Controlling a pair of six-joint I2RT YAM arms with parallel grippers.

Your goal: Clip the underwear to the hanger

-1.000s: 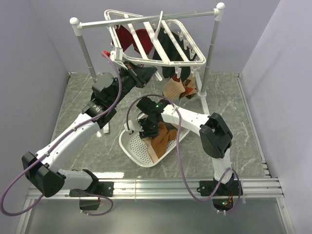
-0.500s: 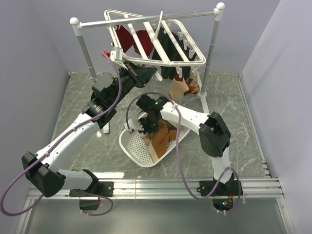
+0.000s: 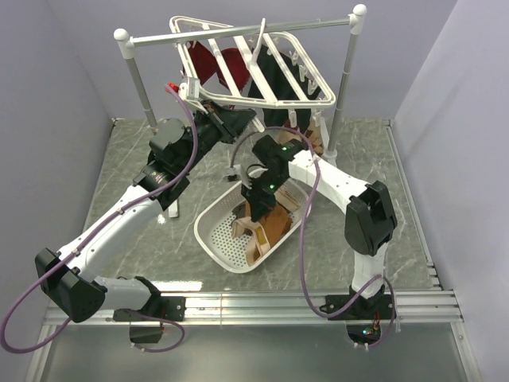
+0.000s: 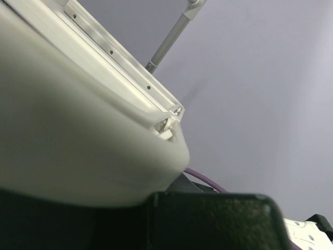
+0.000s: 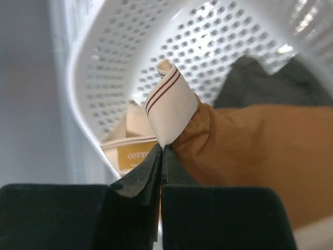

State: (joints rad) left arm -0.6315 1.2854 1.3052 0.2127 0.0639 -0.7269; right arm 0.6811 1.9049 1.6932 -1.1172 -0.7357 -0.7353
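Observation:
The rust-brown underwear (image 3: 268, 227) hangs over the white basket (image 3: 213, 239), and my right gripper (image 3: 256, 199) is shut on it. In the right wrist view the jaws (image 5: 162, 148) pinch the curled pale waistband (image 5: 170, 107), and the brown cloth (image 5: 250, 151) spreads to the right. The white hanger (image 3: 238, 76) hangs tilted from the rail above. My left gripper (image 3: 238, 119) is shut at the hanger's near-left edge. In the left wrist view the blurred white hanger frame (image 4: 78, 130) lies right against the black finger (image 4: 218, 224).
A grey rail (image 3: 238, 32) on two posts carries the hanger. Red (image 3: 219, 62) and dark (image 3: 274, 83) garments are clipped to the hanger, with a patterned piece (image 3: 308, 137) lower down. The basket also holds a beige striped piece (image 5: 130, 151) and a dark grey garment (image 5: 255, 78).
My right gripper went from open, low in the basket, to shut on the underwear's waistband. It then rose back and to the right, lifting the cloth. The left arm has not moved.

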